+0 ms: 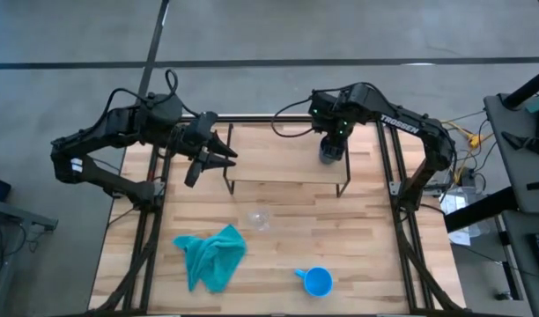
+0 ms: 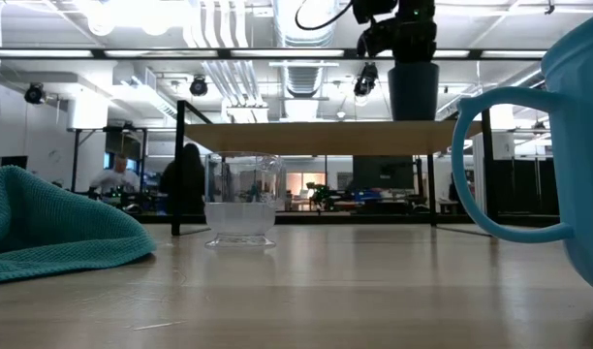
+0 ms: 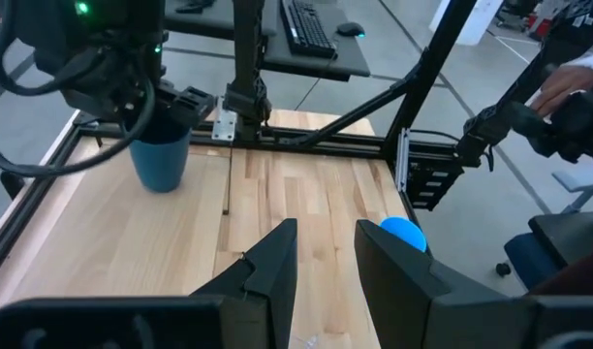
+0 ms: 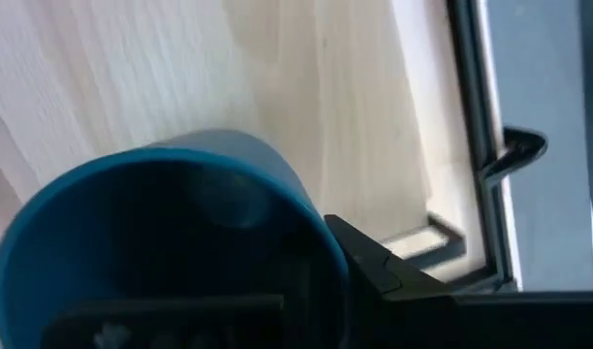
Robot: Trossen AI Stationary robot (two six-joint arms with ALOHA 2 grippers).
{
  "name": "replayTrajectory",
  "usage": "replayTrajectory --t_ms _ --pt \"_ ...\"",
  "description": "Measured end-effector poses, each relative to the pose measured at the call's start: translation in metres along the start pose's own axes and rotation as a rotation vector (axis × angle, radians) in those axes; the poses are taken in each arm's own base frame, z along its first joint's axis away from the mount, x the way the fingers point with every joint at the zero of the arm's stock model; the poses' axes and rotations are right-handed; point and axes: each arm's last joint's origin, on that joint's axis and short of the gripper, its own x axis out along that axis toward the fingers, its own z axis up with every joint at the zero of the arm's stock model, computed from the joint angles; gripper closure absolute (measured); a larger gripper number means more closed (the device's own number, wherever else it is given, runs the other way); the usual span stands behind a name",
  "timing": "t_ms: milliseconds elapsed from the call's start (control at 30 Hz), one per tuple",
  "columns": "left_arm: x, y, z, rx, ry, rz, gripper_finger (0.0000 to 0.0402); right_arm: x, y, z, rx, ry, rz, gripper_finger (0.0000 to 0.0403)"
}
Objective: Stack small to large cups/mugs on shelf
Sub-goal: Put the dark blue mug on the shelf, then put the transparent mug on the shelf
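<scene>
The dark navy cup (image 1: 329,151) stands upright on the right part of the shelf (image 1: 278,158), with my right gripper (image 1: 332,139) on it from above. In the low view the navy cup (image 2: 413,90) sits on the shelf plank (image 2: 306,137). The small clear cup (image 1: 259,218) stands on the table in front of the shelf. Near the table's front edge stands the bright blue mug (image 1: 318,282). My left gripper (image 1: 218,157) hovers open by the shelf's left end and touches nothing. My right gripper holds the navy cup by its rim (image 4: 326,247), coming from above and pointing down. One finger (image 4: 384,271) shows outside the wall and a dark part (image 4: 171,325) shows inside the cup. The cup stays upright with its base on the shelf (image 2: 413,120).
A teal cloth (image 1: 212,255) lies crumpled on the table's front left. Black frame rails (image 1: 397,189) run along both sides of the table. Bare wood lies between the clear cup and the blue mug. In the low view, people (image 2: 185,179) show in the room behind.
</scene>
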Motion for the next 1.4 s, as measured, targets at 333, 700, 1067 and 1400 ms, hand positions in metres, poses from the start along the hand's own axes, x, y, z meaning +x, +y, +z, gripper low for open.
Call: replayTrajectory --t_ms 333,700,1067,1400 --pt "0.0 0.0 0.0 0.0 0.0 0.0 0.0308 -0.013 -0.002 0.003 -0.012 -0.063 -0.009 0.0322" --pt "0.0 0.0 0.0 0.004 0.0 0.0 0.0308 -0.047 -0.005 0.001 0.065 -0.164 -0.01 0.0249" --pt "0.001 0.001 -0.01 -0.026 0.094 0.009 0.0308 -0.118 0.034 -0.041 0.109 -0.381 0.38 0.027" --pt "0.023 0.008 -0.033 -0.193 0.218 0.028 0.0308 -0.135 0.093 -0.079 0.102 -0.376 0.377 0.0276"
